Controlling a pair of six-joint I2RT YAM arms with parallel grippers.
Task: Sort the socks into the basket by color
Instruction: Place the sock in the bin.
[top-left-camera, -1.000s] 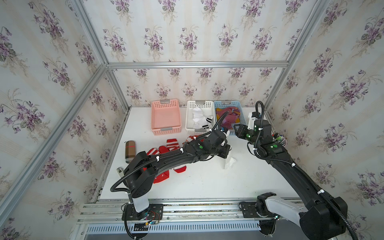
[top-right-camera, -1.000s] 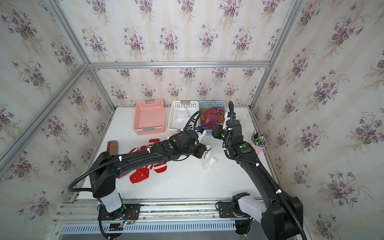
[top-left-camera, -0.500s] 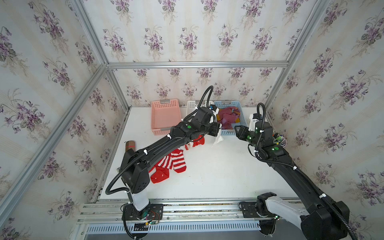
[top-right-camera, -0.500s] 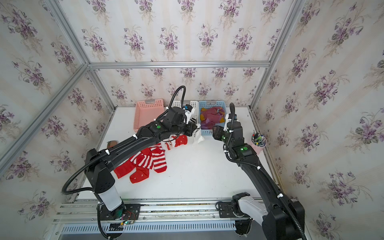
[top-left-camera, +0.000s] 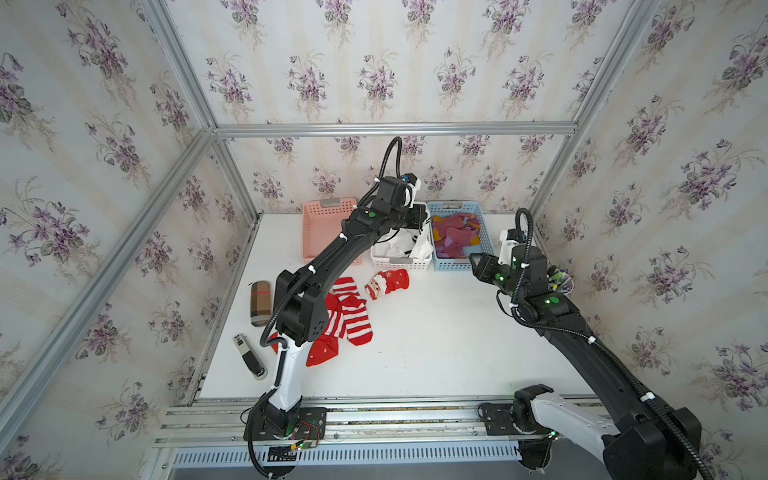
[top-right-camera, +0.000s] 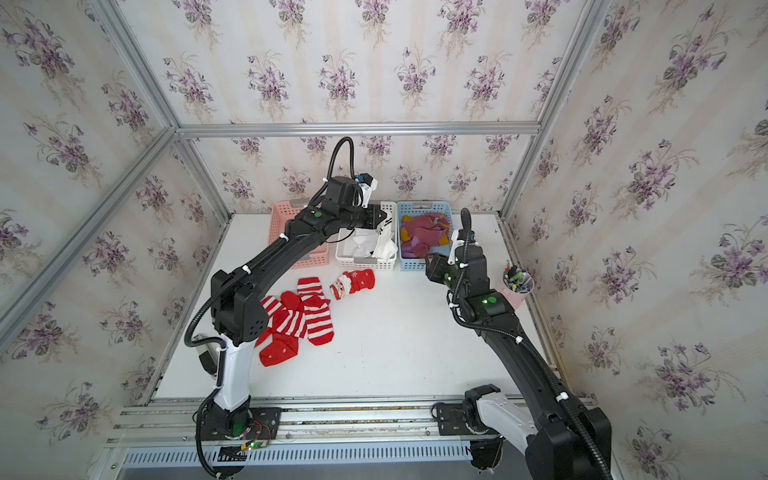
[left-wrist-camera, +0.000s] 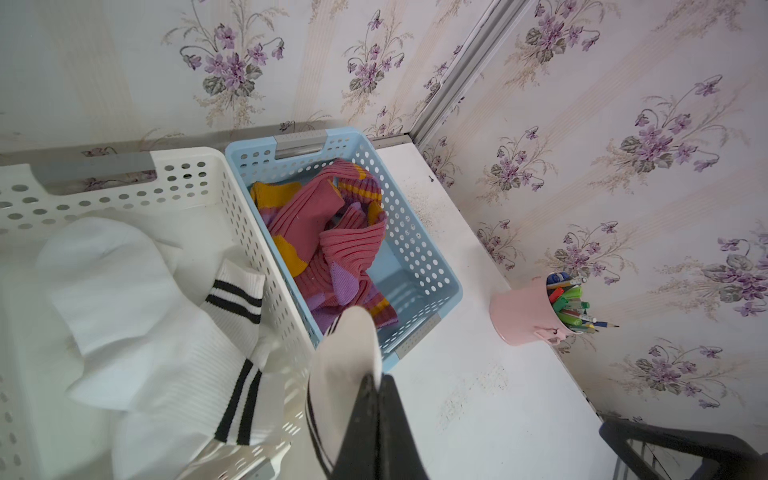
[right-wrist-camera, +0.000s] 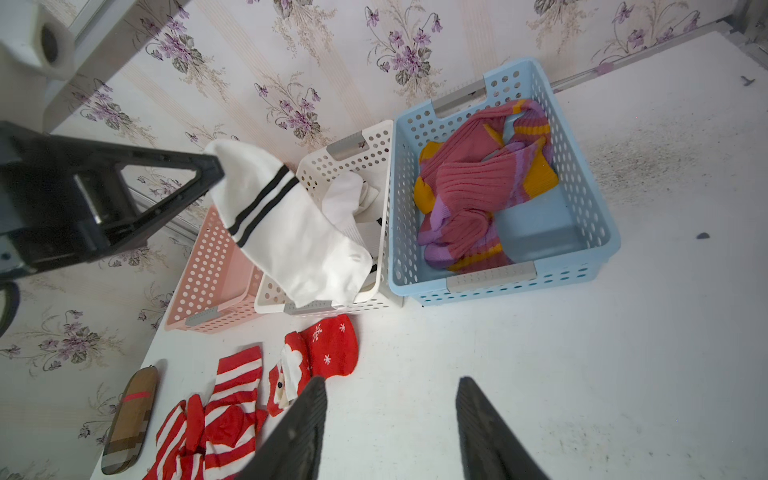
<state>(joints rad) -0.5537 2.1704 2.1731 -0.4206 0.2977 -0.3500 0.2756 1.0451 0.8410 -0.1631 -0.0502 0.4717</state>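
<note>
Left claw (left-wrist-camera: 376, 384) pinches limp white black-banded sock (right-wrist-camera: 291, 232) over perforated plastic basket (right-wrist-camera: 374, 160).

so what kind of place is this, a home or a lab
Probably a robot test cell, not a real room: floral wallpaper panels held in an aluminium frame, left arm and right arm bolted to a front rail.

Both arms are mostly matte black. Farthest back from each tool, a glossy white shell (top-left-camera: 289, 374) covers the lowest link. The left arm (top-left-camera: 332, 257) has a dotted vent pattern on its elbow housing (top-left-camera: 309, 316). A ribbed black hose (top-left-camera: 392, 140) runs along it, pinned by white zip ties (top-left-camera: 342, 236), and a green light (top-left-camera: 372, 214) glows just behind the left tool (left-wrist-camera: 376, 380). The right arm (top-left-camera: 582, 351) matches. The right tool (right-wrist-camera: 388, 384) has black, tapering fingers.
</note>
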